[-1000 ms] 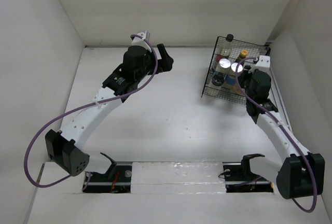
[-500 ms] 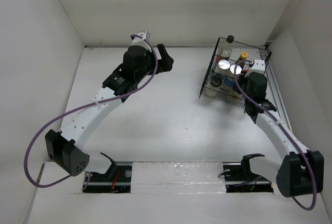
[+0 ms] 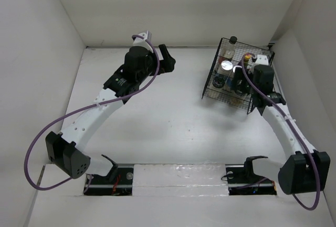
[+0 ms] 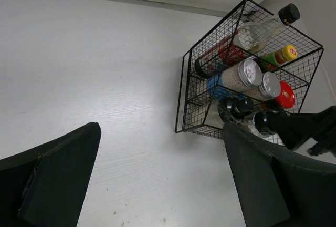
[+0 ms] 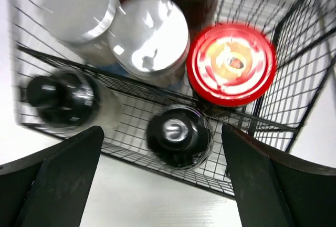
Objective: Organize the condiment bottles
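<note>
Right gripper [image 5: 163,182]: shifted slightly over the black wire rack [image 4: 183,93], jaws gone from partly closed to wide apart, empty; dark-capped bottle [image 5: 176,131] stood racked beside red-lidded jar [image 5: 231,64], far right; left gripper [image 4: 163,179] gaped idle; release judged done; next, lift clear of the wire.

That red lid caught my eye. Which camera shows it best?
Right wrist view: the red lid is large, seen from above. The left wrist view shows it small, inside the rack. The top view doesn't show it clearly.
</note>
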Available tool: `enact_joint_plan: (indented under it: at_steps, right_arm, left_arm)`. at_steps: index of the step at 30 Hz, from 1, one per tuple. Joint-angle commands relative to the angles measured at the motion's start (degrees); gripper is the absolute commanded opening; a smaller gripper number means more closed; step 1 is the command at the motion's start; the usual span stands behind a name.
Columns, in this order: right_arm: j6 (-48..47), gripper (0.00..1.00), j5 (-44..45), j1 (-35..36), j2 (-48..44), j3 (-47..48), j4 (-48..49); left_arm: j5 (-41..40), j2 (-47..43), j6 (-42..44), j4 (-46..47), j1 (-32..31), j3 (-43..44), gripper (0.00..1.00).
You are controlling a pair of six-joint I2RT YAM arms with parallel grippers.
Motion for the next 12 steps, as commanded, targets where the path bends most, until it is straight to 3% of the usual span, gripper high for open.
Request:
enact_joint_plan:
  at_steps: [1,5,7,9,12]
  right_arm:
    - [0.23,1.00,-3.15,-0.16,-6.16,11.14,-4.27]
    - [-1.79,1.00,-5.44,1.85,-10.48,18.55,-10.77]
    - [-2.32,1.00,-12.01,4.48,-12.76,18.56,-10.44]
    - [-1.02,1.00,-16.67,7.12,-16.28,14.27,-8.94]
    - [2.42,1.00,-16.00,12.92,-17.96,6.71,-5.33]
  left_arm:
    - [-1.29,-2.87,0.63,1.32,-0.13,2.99,1.00]
    - [-1.99,-4.27,0.63,0.79,-0.13,3.79,1.00]
    - [-1.99,-5.77,0.63,0.79,-0.13,3.27,1.00]
    - [-2.61,-7.34,0.63,0.79,-0.13,1.35,1.00]
    - [-3.13,-7.88,0.63,1.50,-0.13,-0.08,1.00]
